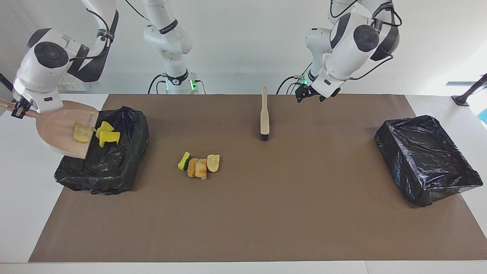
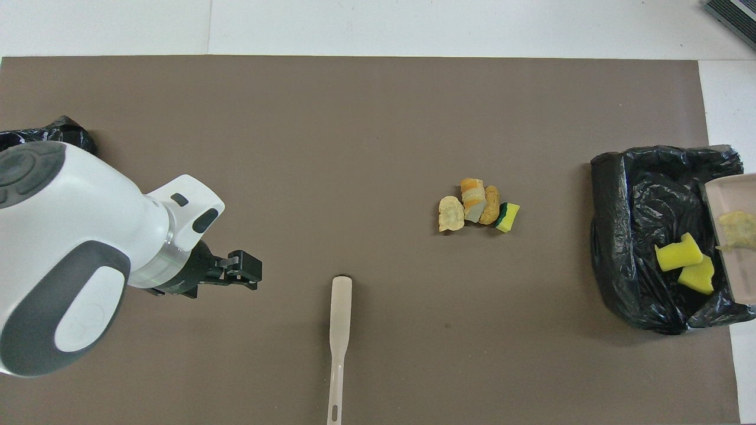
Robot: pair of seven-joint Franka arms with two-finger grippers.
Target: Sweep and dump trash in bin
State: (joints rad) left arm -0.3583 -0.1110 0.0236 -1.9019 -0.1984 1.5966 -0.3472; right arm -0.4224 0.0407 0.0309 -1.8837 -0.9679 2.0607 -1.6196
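Sponges [image 1: 107, 134] tip off your right gripper's [image 1: 18, 109] pinched dustpan [image 1: 61, 131] into the bin [image 1: 114, 167]; four scraps [image 1: 199, 164] wait at its three o'clock, left gripper [image 1: 310, 95] spread, brush [image 1: 264, 116] dropped.

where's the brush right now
The brush lies flat on the brown mat, mid-table near the robots' edge, nearer to the robots than the trash pile.
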